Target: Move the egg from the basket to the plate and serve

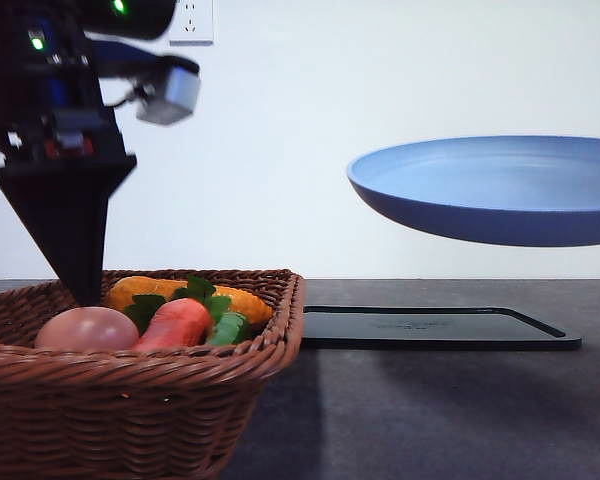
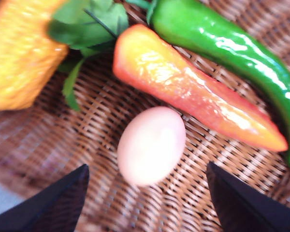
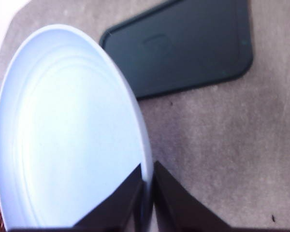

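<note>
Down in the basket (image 1: pixel 180 385), at the left of my front view, I see the egg (image 1: pixel 87 329) lying on the wicker floor beside the carrot (image 1: pixel 175 324); behind them sit an orange-yellow vegetable (image 1: pixel 145 290) with green leaves (image 1: pixel 195 295) and a green pepper (image 1: pixel 227 328). My left gripper (image 1: pixel 80 290) reaches into the basket just above and behind the egg; from the front its fingers read as one dark wedge, pointing down. On the left wrist camera the egg (image 2: pixel 151 146) lies between the two dark fingertips (image 2: pixel 53 203), which stand wide apart with the egg touching neither; the jaws are spread and hold nothing. The carrot (image 2: pixel 193 94) lies just beside the egg on that camera, with the pepper (image 2: pixel 232 53) along its far side and the leaves (image 2: pixel 89 24) near its thick end.

Over on the right, I have the plate (image 1: pixel 495 190) held up in the air, well above the black tray (image 1: pixel 430 328) that lies flat on the dark table (image 1: pixel 460 410); it hangs roughly level, tipped slightly. On the right wrist camera my right gripper (image 3: pixel 147 186) is pinched narrow on the plate's (image 3: pixel 67 125) rim, one finger on each face; the tray (image 3: pixel 183 43) sits on the table (image 3: pixel 222 145) beyond it.
</note>
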{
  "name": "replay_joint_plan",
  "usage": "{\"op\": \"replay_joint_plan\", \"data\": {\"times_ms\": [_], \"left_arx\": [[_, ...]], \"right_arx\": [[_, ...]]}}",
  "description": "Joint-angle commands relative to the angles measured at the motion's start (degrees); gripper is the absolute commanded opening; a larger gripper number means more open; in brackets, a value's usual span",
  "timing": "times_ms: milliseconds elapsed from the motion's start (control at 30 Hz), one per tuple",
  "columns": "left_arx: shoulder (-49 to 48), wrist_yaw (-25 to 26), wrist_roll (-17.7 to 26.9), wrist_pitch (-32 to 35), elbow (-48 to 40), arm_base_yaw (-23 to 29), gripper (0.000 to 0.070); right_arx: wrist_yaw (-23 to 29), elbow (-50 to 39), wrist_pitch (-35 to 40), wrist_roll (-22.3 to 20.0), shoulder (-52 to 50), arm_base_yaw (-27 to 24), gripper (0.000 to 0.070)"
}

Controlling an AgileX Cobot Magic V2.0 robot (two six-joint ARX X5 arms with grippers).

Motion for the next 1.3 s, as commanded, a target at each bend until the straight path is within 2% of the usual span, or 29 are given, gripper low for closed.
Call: {"op": "replay_joint_plan", "data": {"times_ms": [0, 500, 567, 733, 900, 1067, 1267], "left_arx": [[1.6, -0.2, 1.98, 0.36, 0.83, -0.55, 0.0494], [8.78, -0.2, 2.14, 2.78, 0.83, -0.52, 0.0468], [8.98, -0.2, 2.13, 2.86, 0.83, -0.55, 0.0418], [9.0, -0.2, 2.12, 2.68, 0.83, -0.59, 0.0231], [8.98, -0.24, 2.14, 2.35, 0.88, -0.6, 0.0122], [8.98, -1.31, 2.08, -4.21, 3.63, -0.7, 0.0116], [8.98, -0.72, -1.33, -15.87, 14.86, -1.26, 0.0116]], "right_arx": [[-0.44, 1.09, 0.7, 0.59, 0.1, -0.13, 0.0], [-0.46, 1.09, 0.81, 0.31, 0.12, -0.13, 0.0], [-0.46, 1.09, 0.81, 0.31, 0.12, -0.13, 0.0], [-0.44, 1.09, 0.81, 0.31, 0.12, -0.13, 0.0], [-0.44, 1.09, 0.83, 0.33, 0.12, -0.13, 0.0], [-0.42, 1.09, 0.83, 0.33, 0.12, -0.13, 0.0], [-0.32, 1.09, 1.35, 0.34, 0.23, -0.13, 0.0]]}}
